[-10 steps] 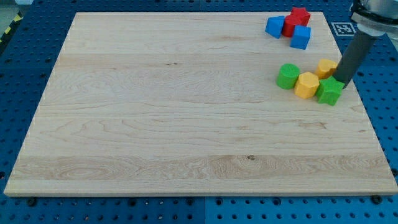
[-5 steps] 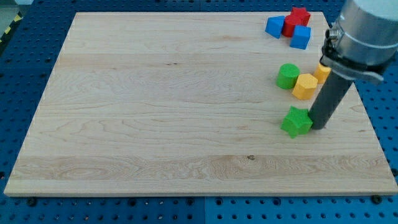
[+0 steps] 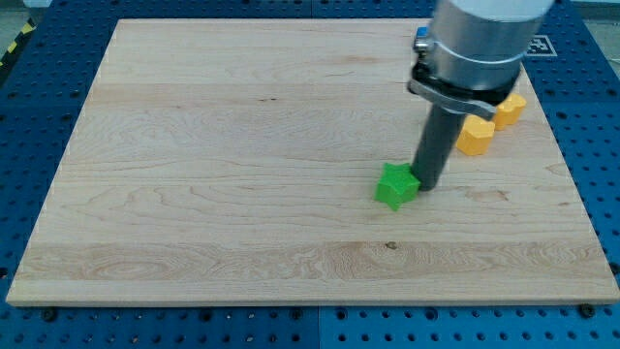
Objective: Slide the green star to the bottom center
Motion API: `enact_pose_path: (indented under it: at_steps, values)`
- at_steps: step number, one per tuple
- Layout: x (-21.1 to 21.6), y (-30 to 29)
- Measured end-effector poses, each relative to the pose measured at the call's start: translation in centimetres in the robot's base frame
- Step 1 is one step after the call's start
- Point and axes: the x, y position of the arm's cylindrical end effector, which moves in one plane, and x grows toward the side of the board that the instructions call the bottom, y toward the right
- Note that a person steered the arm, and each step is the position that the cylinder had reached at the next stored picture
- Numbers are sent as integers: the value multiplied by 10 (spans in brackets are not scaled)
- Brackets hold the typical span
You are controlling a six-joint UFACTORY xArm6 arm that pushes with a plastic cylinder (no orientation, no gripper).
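The green star (image 3: 395,186) lies on the wooden board (image 3: 242,155), right of the middle and a little below mid-height. My tip (image 3: 426,185) touches the star's right side. The dark rod rises from there to the arm's grey body at the view's top right.
A yellow hexagonal block (image 3: 474,136) and another yellow block (image 3: 511,109) lie at the view's right, partly behind the arm. A sliver of a blue block (image 3: 419,36) shows at the arm's left edge. The other blocks near the top right are hidden by the arm.
My tip has pushed the green star down and to the view's left, from beside the yellow blocks toward the board's middle. The arm now covers the top right blocks.
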Motion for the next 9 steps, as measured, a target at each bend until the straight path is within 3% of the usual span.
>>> enact_pose_path:
  at_steps: [3, 6, 9]
  values:
    - [-7, -76]
    - [3, -85]
    - [52, -85]
